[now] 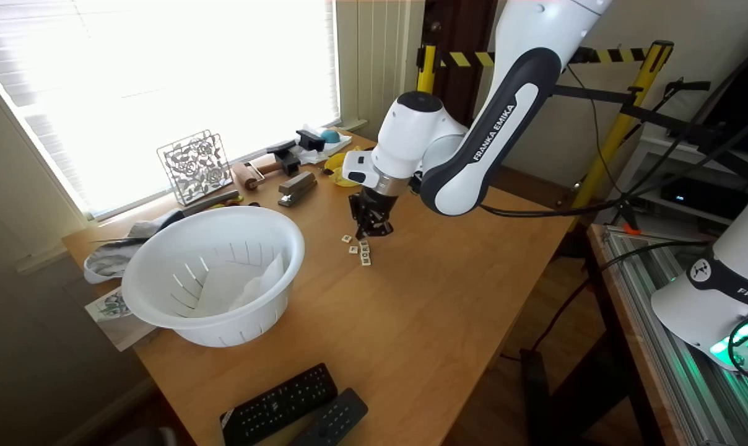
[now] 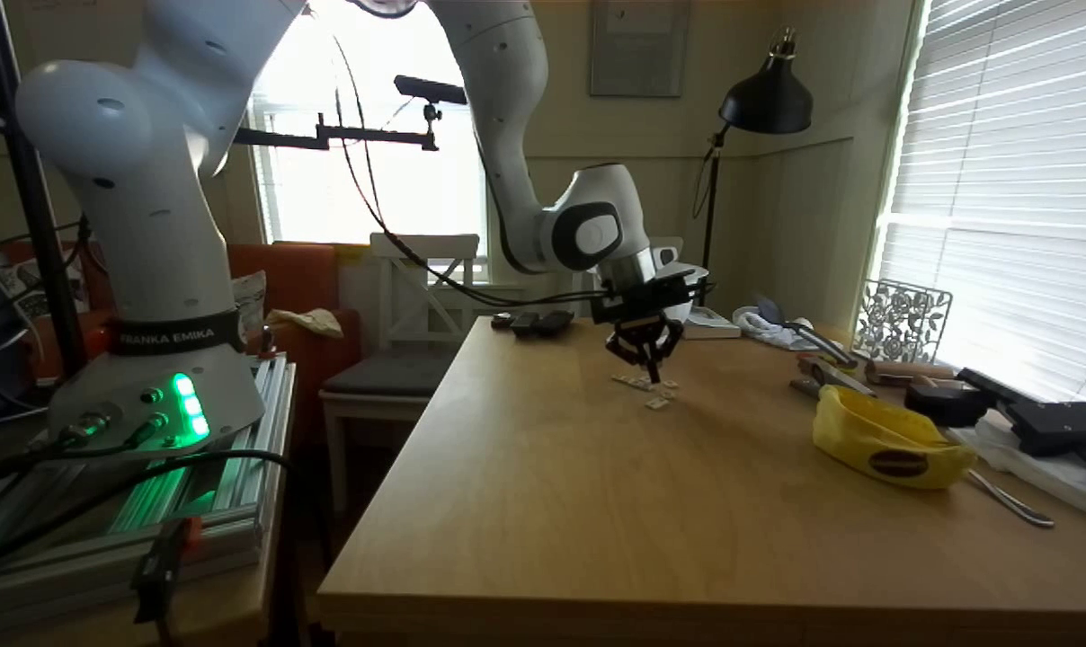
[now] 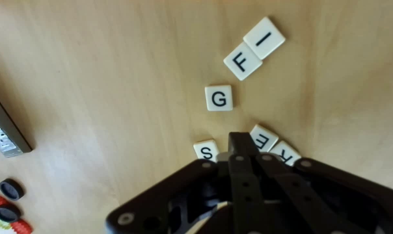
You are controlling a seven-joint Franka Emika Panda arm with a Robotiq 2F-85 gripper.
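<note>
End effector (image 3: 244, 143) beside E tile (image 3: 264, 138)

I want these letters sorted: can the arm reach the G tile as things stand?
Probably yes: the G tile lies near the claw, uncovered and apart from the other tiles, though the shut claw would likely have to open first.

Daylight from the blown-out window (image 1: 182, 80) glares white above a dimly lit wall (image 1: 27, 347).
</note>
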